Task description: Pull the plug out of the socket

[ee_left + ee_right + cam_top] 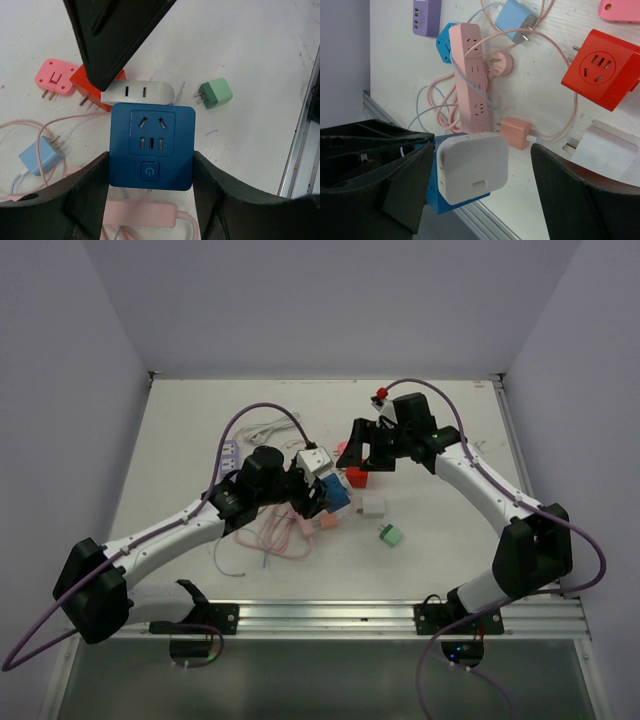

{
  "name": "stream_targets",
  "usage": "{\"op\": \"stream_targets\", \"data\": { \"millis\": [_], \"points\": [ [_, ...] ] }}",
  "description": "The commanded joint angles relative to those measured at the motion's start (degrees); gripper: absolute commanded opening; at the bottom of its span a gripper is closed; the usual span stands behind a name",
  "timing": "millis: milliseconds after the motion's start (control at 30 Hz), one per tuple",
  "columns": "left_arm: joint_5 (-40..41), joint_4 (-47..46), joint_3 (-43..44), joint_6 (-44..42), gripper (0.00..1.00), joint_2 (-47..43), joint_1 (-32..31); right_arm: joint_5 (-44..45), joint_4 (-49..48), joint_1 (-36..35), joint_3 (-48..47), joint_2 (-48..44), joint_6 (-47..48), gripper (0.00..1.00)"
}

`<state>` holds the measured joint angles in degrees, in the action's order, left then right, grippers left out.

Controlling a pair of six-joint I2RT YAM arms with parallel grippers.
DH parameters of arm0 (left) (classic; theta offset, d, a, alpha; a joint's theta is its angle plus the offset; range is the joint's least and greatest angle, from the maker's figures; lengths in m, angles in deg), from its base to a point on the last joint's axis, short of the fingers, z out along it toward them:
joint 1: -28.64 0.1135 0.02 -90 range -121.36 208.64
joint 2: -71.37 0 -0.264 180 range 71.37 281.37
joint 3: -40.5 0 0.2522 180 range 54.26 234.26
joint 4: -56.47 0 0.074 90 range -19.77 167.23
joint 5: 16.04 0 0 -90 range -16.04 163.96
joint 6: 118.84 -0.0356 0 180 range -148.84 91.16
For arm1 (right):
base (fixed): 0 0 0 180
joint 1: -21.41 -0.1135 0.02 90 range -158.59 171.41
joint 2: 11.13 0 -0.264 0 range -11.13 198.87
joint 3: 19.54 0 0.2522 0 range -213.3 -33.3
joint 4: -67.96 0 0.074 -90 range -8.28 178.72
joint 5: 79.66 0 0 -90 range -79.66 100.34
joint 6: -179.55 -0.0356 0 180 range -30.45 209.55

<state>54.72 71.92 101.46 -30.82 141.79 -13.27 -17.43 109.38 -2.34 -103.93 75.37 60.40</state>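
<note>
My left gripper (151, 166) is shut on the blue cube socket (152, 147), its fingers pressed against both sides, and holds it above the table. A white plug (137, 93) sits plugged into the socket's far face. In the right wrist view the white plug (472, 167) lies between the wide-apart fingers of my open right gripper (484, 155), nearer the left finger, with the blue socket (437, 200) behind it. From above, the right gripper (362, 450) faces the plug (314, 460) and the left gripper (305, 495).
On the table lie a red cube socket (600, 67), a pink power strip (470, 75) with looped cable, an orange charger (515, 132), a light-blue charger (40, 156), a pink adapter (54, 75), a green plug (216, 93) and a purple strip (426, 15).
</note>
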Motion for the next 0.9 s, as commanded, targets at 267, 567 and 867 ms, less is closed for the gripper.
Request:
{"op": "stream_targets", "data": {
  "millis": [267,567,867],
  "points": [
    [7.5,2.2,6.8,-7.3,0.0,4.0,-5.5,1.4,4.4,-1.2,-5.0,2.1,0.0,0.83],
    [10.3,2.9,9.3,-8.8,0.0,6.0,-8.0,4.1,8.8,-2.1,-6.4,4.7,2.4,0.83],
    [19.0,2.3,8.4,-8.1,0.0,6.6,-8.0,9.8,11.5,-2.1,-5.7,3.9,3.9,0.82]
  ]
}}
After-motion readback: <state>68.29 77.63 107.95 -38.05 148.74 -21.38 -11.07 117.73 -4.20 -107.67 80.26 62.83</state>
